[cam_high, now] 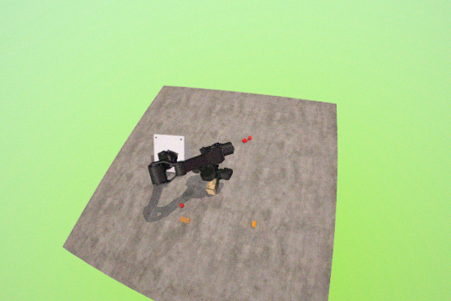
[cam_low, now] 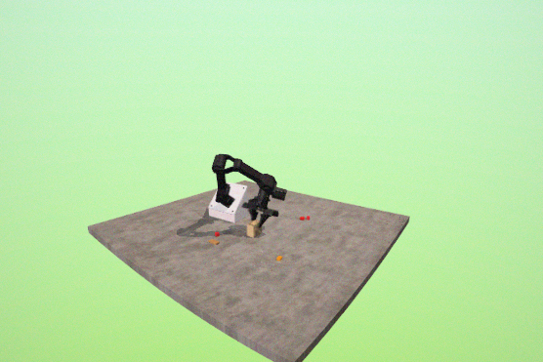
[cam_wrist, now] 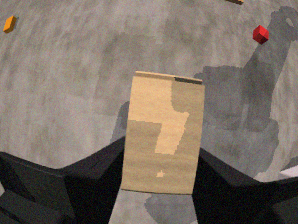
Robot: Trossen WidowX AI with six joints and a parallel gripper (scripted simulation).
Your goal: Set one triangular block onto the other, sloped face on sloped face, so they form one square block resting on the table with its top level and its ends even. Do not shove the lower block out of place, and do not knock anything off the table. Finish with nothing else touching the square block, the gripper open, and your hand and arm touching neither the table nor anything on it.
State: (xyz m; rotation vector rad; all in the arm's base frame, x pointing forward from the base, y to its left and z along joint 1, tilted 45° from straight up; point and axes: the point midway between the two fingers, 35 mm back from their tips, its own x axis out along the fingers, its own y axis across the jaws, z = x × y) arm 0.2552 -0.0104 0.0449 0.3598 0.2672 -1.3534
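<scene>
My gripper (cam_low: 258,224) (cam_wrist: 158,146) is shut on a tan triangular block (cam_wrist: 162,135) (cam_high: 212,183), with one finger on each side of it. The other triangular block (cam_low: 251,230) (cam_high: 211,191) stands on the table just beyond and under the held one. In the wrist view only a thin strip of this lower block (cam_wrist: 152,75) shows past the held block's far edge, roughly parallel to it. The held block is close over the lower one; whether their sloped faces touch is hidden. The fingertips are partly hidden in the top and exterior views.
A red cube (cam_high: 182,205) (cam_low: 217,234) (cam_wrist: 260,34) and a flat orange-brown block (cam_high: 185,220) (cam_low: 214,242) lie to one side. A small orange block (cam_high: 253,224) (cam_low: 279,258) (cam_wrist: 10,24) lies farther out. Two red pieces (cam_high: 244,140) (cam_low: 302,218) lie beyond the arm. The white base (cam_high: 169,145) is behind.
</scene>
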